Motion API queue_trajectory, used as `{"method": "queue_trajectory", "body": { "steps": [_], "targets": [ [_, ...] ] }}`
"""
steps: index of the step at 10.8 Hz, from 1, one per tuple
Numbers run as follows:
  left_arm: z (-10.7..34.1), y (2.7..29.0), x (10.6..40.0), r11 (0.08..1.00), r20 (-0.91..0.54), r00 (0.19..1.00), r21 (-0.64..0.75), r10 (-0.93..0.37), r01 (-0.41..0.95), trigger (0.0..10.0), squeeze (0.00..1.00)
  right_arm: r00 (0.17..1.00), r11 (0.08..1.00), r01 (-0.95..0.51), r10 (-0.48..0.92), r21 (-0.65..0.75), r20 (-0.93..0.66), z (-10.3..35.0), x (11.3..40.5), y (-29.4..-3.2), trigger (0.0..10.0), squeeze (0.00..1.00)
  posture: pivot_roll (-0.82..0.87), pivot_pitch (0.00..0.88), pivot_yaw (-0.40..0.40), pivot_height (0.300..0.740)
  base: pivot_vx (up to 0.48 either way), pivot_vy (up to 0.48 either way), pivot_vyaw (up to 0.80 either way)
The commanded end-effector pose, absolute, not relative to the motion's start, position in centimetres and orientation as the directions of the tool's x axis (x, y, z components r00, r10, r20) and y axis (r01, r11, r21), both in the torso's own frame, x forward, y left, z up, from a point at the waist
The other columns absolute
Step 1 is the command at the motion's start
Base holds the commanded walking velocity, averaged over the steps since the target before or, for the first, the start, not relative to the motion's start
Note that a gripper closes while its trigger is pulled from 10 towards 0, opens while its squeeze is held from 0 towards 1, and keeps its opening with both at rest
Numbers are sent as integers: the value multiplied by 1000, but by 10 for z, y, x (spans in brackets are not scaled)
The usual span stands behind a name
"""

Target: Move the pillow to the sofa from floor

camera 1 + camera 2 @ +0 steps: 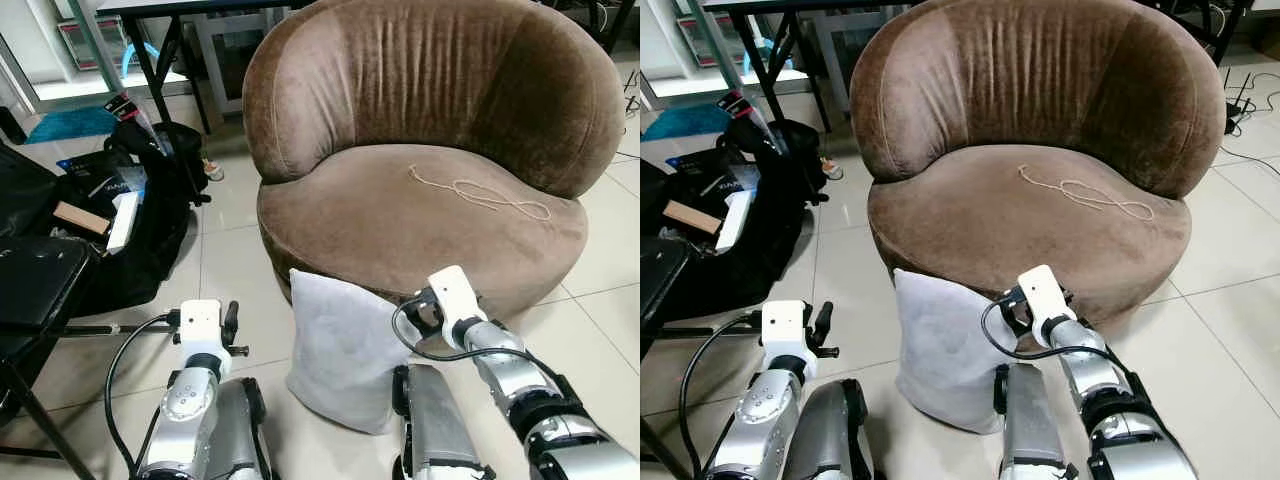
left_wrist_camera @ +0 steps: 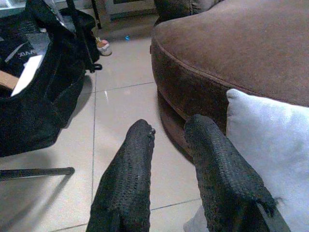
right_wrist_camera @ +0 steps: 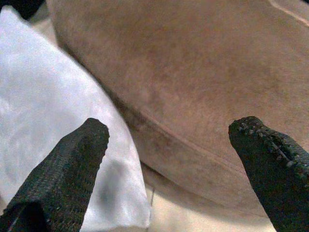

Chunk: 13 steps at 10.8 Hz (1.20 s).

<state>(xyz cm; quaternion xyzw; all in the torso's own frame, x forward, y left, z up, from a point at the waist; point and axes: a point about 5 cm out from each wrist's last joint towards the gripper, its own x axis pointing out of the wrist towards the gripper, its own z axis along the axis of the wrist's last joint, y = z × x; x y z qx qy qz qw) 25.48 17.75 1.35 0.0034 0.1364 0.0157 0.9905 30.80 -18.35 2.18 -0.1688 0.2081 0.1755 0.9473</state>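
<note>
Approach stage, nothing grabbed yet. Pillow (image 1: 340, 350) upright on floor (image 1: 240, 300), against sofa (image 1: 420, 215) front edge. Right gripper (image 3: 169, 140) spread wide beside it, left gripper (image 2: 166, 145) narrowly parted. Next, probably: pinch the pillow, lift onto seat.

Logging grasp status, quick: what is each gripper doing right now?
Left gripper: open, empty, beside the pillow.
Right gripper: open wide, empty, at the pillow's edge by the sofa.

Silver arms, blk fingers (image 2: 130, 179), cables.
</note>
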Motion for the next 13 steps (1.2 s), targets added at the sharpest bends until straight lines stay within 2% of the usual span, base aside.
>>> {"method": "queue_trajectory", "body": {
  "steps": [1,4,7,13],
  "targets": [
    [14,178,255,999,-270,962,15,37,-34,10000,0,836,852,-446,288,-274,-467,27,313,-182,10000,0,-128,0,63,501,0,0,0],
    [14,179,253,999,-273,961,19,39,-35,10000,0,809,820,-492,307,-293,-501,21,309,-180,10000,0,-127,0,60,501,0,0,0],
    [14,178,255,999,-276,961,18,33,-29,10000,0,743,638,-620,292,-456,-602,26,316,-187,10000,0,-130,0,64,501,0,0,0],
    [13,171,256,999,-274,961,0,38,-40,10000,0,662,409,-736,266,-540,-700,29,325,-170,10000,0,-123,0,35,501,0,0,0]
  ]
}}
